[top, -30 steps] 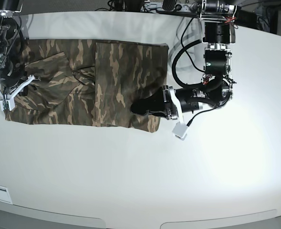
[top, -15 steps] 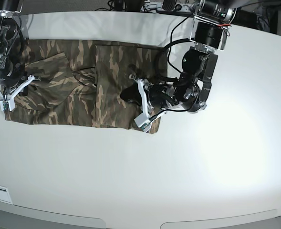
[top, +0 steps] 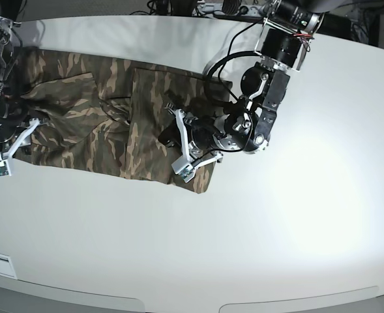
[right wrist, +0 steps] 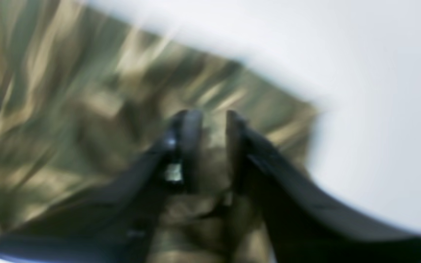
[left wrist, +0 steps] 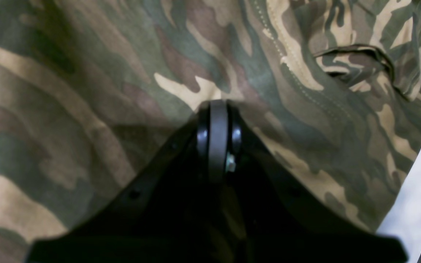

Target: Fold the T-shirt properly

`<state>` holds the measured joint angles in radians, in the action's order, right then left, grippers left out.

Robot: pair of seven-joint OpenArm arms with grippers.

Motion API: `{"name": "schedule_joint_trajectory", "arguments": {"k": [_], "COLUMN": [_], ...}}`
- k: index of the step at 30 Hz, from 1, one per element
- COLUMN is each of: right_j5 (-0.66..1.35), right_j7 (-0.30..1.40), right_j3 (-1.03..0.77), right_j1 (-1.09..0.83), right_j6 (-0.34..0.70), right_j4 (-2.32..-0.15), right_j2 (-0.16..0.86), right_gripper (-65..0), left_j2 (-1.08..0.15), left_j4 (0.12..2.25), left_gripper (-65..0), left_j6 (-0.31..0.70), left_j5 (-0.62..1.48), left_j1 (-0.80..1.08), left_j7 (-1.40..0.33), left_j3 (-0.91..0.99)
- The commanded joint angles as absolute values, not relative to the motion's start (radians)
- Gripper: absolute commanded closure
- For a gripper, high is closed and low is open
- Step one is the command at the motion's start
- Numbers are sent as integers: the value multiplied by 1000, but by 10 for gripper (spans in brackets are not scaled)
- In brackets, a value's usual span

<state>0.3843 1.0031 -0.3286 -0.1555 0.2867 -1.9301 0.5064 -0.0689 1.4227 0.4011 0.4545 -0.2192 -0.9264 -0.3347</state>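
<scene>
I have the shirt (top: 113,117) lying across the far side of the white desk (top: 244,228), already doubled over on one side, so it sits as a long camouflage band with a thicker folded panel at one end.

My left pincer (left wrist: 216,109) is shut tight and resting on the cloth near that panel's front edge; in its wrist view the jaws meet with fabric lying smooth around the tip, so I take it to be pressing on the shirt, not pinching it. My right pincer (right wrist: 210,120) sits over the opposite end of the shirt, close to the desk edge. Its wrist view is smeared by motion, but the jaws stand apart with cloth showing between them, and I judge nothing is gripped there yet.

To do this fold well, I would settle the right arm before closing, take a clean bite on the hem instead of a bunch of loose layers, and match the height of both grips. Then I would carry the cloth over slowly, keeping it taut between the arms so the crumpled sleeve (top: 110,104) does not drag under.
</scene>
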Motion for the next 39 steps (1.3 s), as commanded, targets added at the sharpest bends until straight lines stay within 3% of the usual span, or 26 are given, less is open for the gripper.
{"name": "schedule_joint_trajectory", "arguments": {"k": [1, 4, 9, 18, 36, 39], "right_j5": [343, 255, 327, 786, 1077, 1178], "right_j7": [982, 979, 1016, 1122, 1182, 1263], "right_j3": [-355, -407, -553, -702, -702, -702], "right_j1": [-149, -157, -179, -179, -180, -180], "right_j6": [263, 190, 177, 325, 523, 572], "right_j4": [-1944, -1942, -1838, -1584, -1269, -1253], "right_j2": [537, 556, 562, 560, 477, 457], "right_gripper": [-332, -409, -409, -409, -408, -407], "left_j2": [-98, -137, -211, -249, -249, -249], "left_j4": [1418, 1418, 1418, 1418, 1425, 1425], "left_gripper": [0, 0, 0, 0, 0, 0], "left_j6": [368, 368, 370, 413, 460, 460], "left_j5": [363, 372, 443, 572, 646, 646], "left_j1": [-225, -225, -225, -225, -231, -231], "left_j7": [-998, -998, -1003, -1054, -1055, -1055], "left_j3": [-317, -282, -199, -132, -132, -132]}}
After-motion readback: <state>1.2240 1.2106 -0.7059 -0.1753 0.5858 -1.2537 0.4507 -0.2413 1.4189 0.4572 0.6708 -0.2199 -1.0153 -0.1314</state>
